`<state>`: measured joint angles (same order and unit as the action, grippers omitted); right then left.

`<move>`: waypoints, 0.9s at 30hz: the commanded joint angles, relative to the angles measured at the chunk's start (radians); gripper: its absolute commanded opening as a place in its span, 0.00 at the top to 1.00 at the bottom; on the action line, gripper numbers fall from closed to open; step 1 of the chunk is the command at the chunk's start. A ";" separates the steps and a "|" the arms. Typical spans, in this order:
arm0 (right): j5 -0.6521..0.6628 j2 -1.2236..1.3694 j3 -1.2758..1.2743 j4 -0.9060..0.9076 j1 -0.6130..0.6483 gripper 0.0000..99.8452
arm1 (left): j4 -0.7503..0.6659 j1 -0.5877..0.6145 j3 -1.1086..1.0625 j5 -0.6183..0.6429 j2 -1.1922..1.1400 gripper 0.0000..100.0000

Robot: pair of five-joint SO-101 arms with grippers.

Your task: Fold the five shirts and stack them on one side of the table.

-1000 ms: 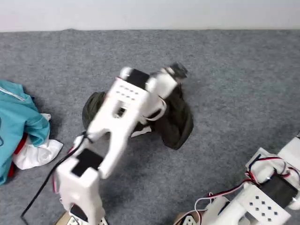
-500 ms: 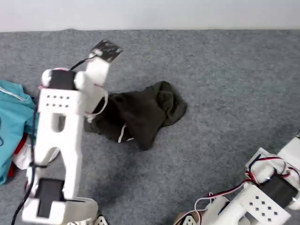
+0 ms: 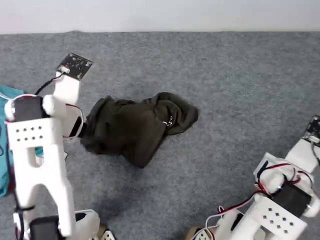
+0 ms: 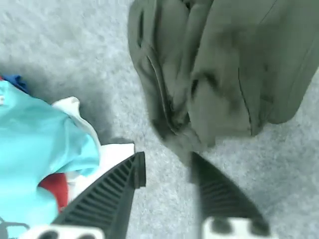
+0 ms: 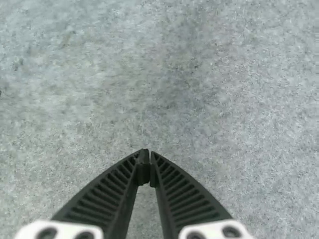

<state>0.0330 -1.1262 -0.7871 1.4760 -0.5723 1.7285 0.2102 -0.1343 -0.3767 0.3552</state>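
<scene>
Olive shirt (image 3: 132, 127) had been dragged toward the teal pile (image 4: 42, 132), still unfolded; left jaws stood open, empty; right jaws closed, empty.

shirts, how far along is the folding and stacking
Done: nothing looks folded. The dark olive shirt lies crumpled on the table; the teal shirt and white garment sit bunched nearby. In hand: the left tool is open at the olive shirt's edge, gripping nothing; the right tool is shut over bare table. Left: every fold and the stacking.
</scene>
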 commanded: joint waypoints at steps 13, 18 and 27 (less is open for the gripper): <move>0.009 0.010 0.055 -0.001 0.012 0.99 | 0.005 -0.468 -0.186 -0.005 0.077 0.77; 0.009 0.010 0.055 -0.001 0.010 0.99 | -0.170 -0.608 -0.325 0.021 -0.072 0.77; 0.009 0.010 0.055 0.030 0.007 0.99 | -0.322 -0.624 -0.239 0.021 -0.437 0.77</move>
<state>0.0330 -1.1262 -0.7871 1.4929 -0.5708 1.4369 -0.4066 -0.4335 -0.3583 -0.0161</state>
